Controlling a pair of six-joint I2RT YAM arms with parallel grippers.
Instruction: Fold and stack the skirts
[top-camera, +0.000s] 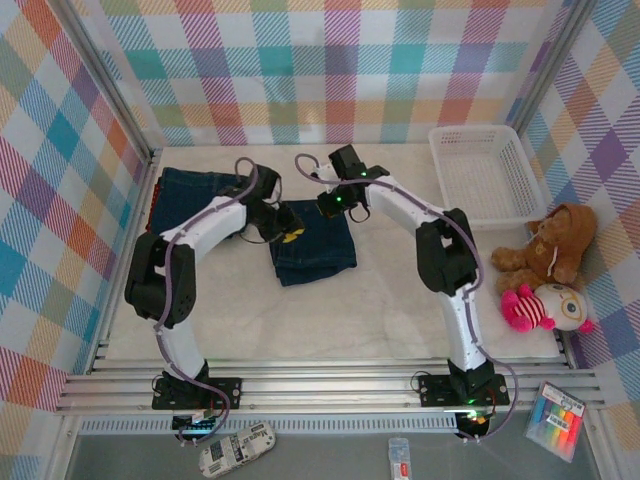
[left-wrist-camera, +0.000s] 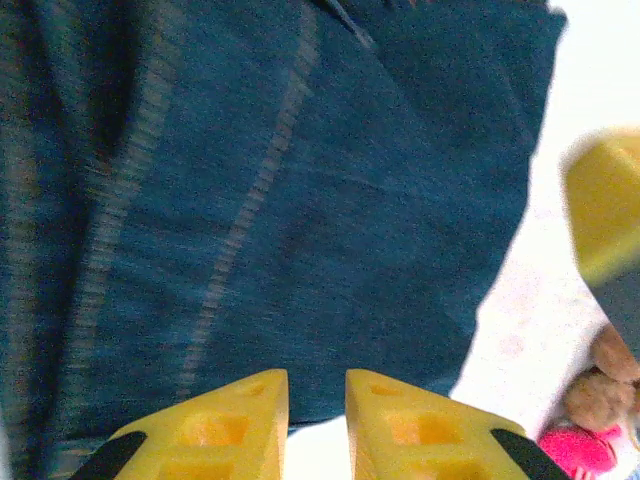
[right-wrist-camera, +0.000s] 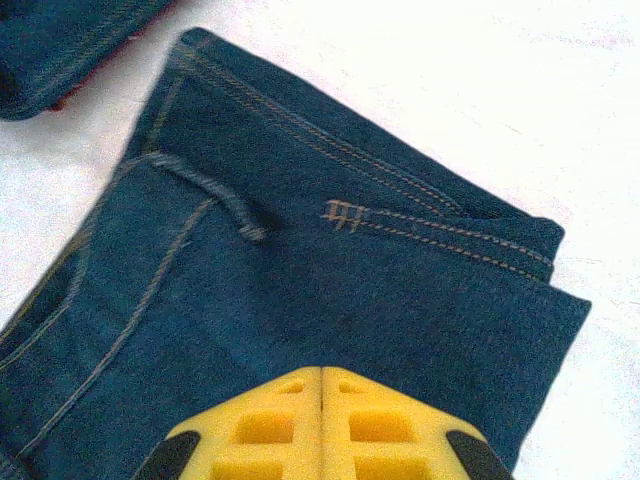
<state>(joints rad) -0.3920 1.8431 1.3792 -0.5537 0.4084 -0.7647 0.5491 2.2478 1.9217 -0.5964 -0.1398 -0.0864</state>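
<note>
**Item: folded skirt** (top-camera: 318, 250), denim, one. It lies flat on the surface (top-camera: 390, 310) as a nearly square packet. It lies between the two end effectors and close to both.

**Relation to left end effector** (top-camera: 287, 233): the packet lies straight ahead of the fingers (left-wrist-camera: 230, 425), and its near hem is just beyond their tips. In the left wrist view its seams run lengthwise, away from the fingers. The fingers stand a little apart, with nothing between them.

**Relation to right end effector** (top-camera: 340, 207): the packet lies below and ahead, with its folded, double-stitched edge off to the right of the tips. The fingers (right-wrist-camera: 270, 425) are pressed together. They look closed on nothing, though whether they touch the cloth cannot be told.

**Item: second skirt** (top-camera: 195, 188), denim, one. It lies behind and to the left of the left end effector, well apart from the right one. Whether other garments lie under it cannot be told.

**Judgement:** the packet still looks uneven at one edge, so the likely next move is to straighten it where it lies. The left arm is the nearer to both skirts.

**Count of skirts in view:** two, both denim.

**Other stock, right of the right end effector:**
- basket (top-camera: 480, 135), white, one
- bear (top-camera: 560, 240), brown, one
- pink toy (top-camera: 530, 308), one, just in front of the bear
</note>
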